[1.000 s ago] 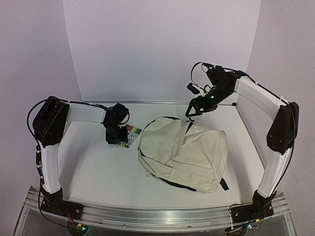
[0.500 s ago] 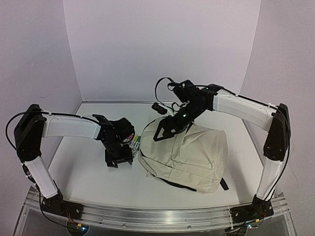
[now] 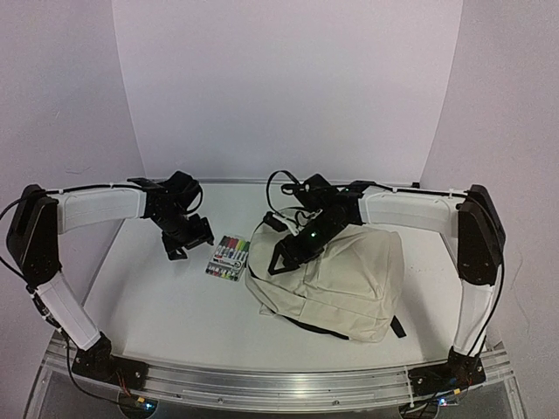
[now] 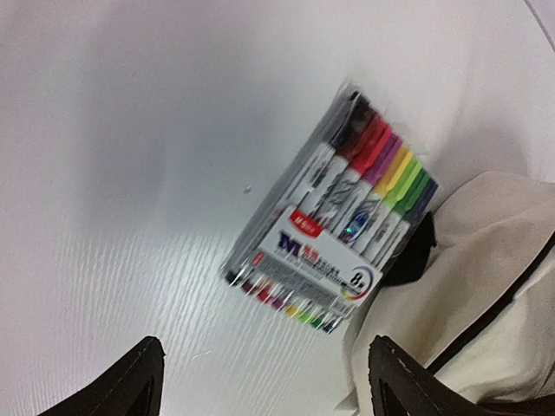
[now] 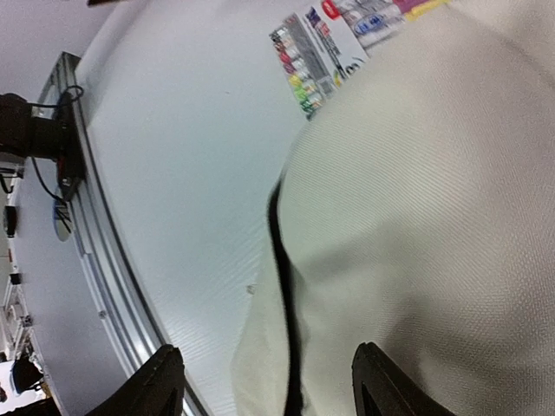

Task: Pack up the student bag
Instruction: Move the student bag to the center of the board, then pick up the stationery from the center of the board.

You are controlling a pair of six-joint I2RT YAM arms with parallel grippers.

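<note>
The student bag, a large cream backpack with black zippers, lies flat at centre right. My right gripper hovers over its left edge, open; in the right wrist view its fingertips straddle the black zipper line without touching it. A clear pack of coloured markers lies on the table just left of the bag. My left gripper sits left of the pack, open and empty. In the left wrist view the marker pack lies ahead of the jaws beside the bag's corner.
White table with white walls behind and at both sides. An aluminium rail runs along the near edge; it also shows in the right wrist view as the rail. A black strap end pokes out at the bag's lower right.
The left gripper pulled back left off the marker pack, which now lies uncovered, and opened wider. The right arm swung down from high at the back to the bag's left edge, jaws narrowing somewhat.
</note>
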